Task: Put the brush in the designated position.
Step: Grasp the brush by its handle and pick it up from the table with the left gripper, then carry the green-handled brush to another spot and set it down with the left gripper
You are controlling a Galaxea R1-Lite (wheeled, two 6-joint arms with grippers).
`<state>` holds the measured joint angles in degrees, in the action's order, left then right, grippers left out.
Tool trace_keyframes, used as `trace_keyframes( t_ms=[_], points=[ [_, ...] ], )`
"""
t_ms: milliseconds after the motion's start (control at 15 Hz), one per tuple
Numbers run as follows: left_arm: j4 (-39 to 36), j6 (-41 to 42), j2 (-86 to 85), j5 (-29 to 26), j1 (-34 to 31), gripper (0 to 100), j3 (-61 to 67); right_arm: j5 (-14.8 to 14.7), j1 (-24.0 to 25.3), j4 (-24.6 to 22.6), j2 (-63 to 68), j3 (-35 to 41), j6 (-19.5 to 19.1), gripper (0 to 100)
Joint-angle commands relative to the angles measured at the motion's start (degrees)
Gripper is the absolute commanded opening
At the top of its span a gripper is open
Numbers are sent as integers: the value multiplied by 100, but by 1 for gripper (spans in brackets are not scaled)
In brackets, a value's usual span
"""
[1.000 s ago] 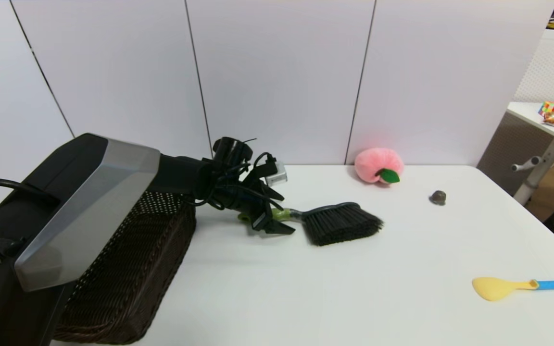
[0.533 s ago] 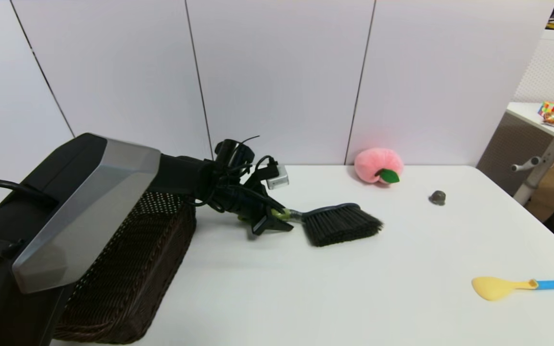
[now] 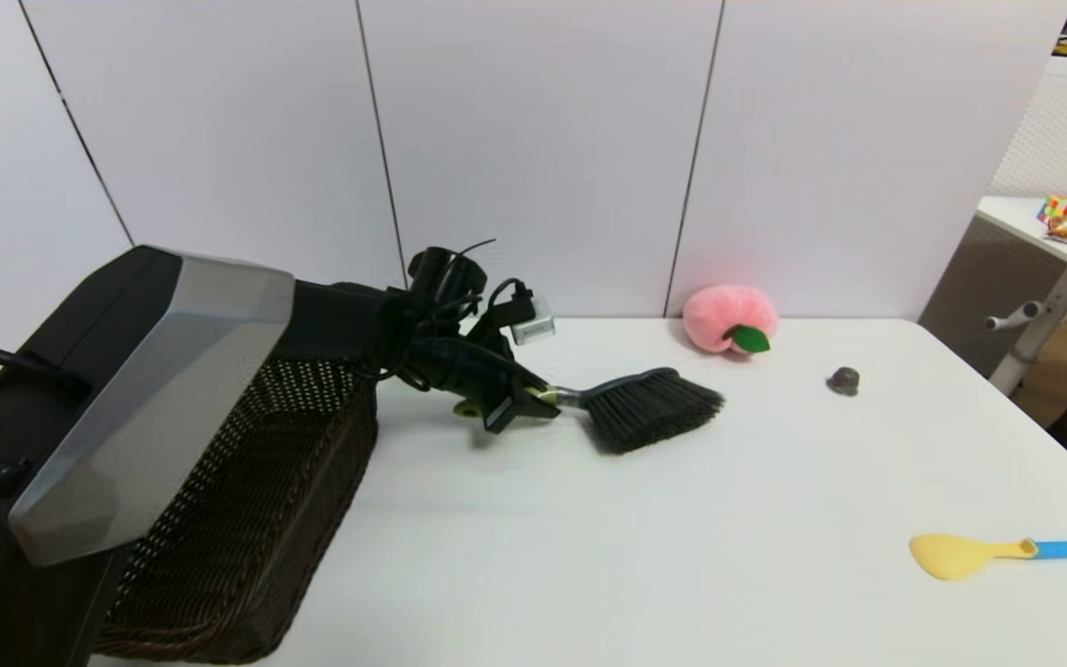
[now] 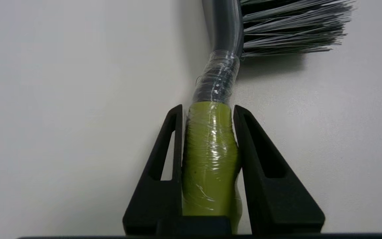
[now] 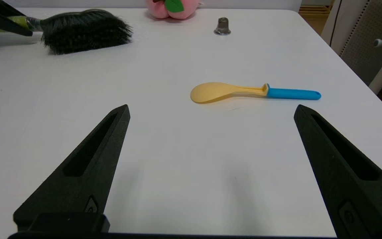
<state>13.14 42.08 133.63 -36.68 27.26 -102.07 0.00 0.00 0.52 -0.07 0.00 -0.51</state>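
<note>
Locate the left gripper (image 3: 520, 408) at centre-left of the head view, just right of the dark wicker basket (image 3: 246, 519). Its jaws are closed on the lime-green handle of the brush (image 3: 649, 412); confirm this in the left wrist view (image 4: 211, 156). The bristles point toward frame right, above the worktop (image 3: 645, 556). The right gripper (image 5: 211, 113) hovers low with jaws spread wide, near the yellow spoon (image 5: 244, 93).
</note>
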Motion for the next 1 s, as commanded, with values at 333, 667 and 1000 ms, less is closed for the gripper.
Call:
trace_keyframes(
  t_ms=[333, 667, 1000],
  points=[
    [-75, -403, -760, -225, 8, 0, -410, 0, 0, 0, 7, 9, -2, 100],
    [-5, 28, -1261, -225, -660, 0, -682, 0, 9, 0, 7, 9, -2, 100],
    [312, 1092, -1648, -568, -2014, 0, -682, 0, 0, 0, 7, 9, -2, 100]
  ],
)
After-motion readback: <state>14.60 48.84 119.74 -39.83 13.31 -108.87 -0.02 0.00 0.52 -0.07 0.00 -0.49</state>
